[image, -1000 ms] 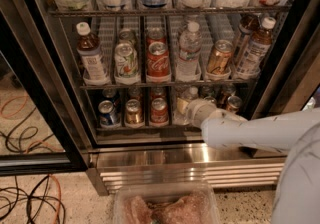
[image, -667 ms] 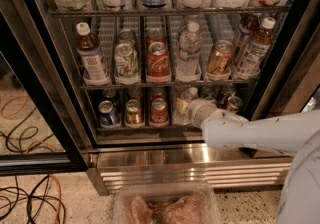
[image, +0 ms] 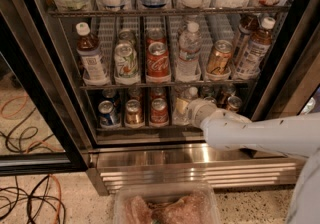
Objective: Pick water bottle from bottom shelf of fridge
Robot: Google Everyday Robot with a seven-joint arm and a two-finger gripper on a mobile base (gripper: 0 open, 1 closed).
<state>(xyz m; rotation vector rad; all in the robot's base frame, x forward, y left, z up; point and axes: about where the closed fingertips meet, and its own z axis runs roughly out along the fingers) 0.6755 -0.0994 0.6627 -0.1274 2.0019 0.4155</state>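
The fridge (image: 150,160) stands open, with a black door frame and a ribbed steel base. On the bottom shelf (image: 145,128) the small clear water bottle (image: 181,107) with a white cap stands in the fourth lane from the left. My white arm reaches in from the right. My gripper (image: 192,113) is at the arm's end, right against the bottle's right side. The thick white wrist (image: 202,112) hides most of it.
Three cans (image: 132,113) stand left of the bottle, and more cans (image: 232,103) behind the arm. The middle rack holds tea bottles (image: 90,55), cans and a taller clear bottle (image: 190,48). A clear container (image: 165,208) sits at the bottom. Cables (image: 30,198) lie on the floor to the left.
My arm's end has stayed almost still beside the water bottle. The upper part of my arm has moved right. Nothing else has moved.
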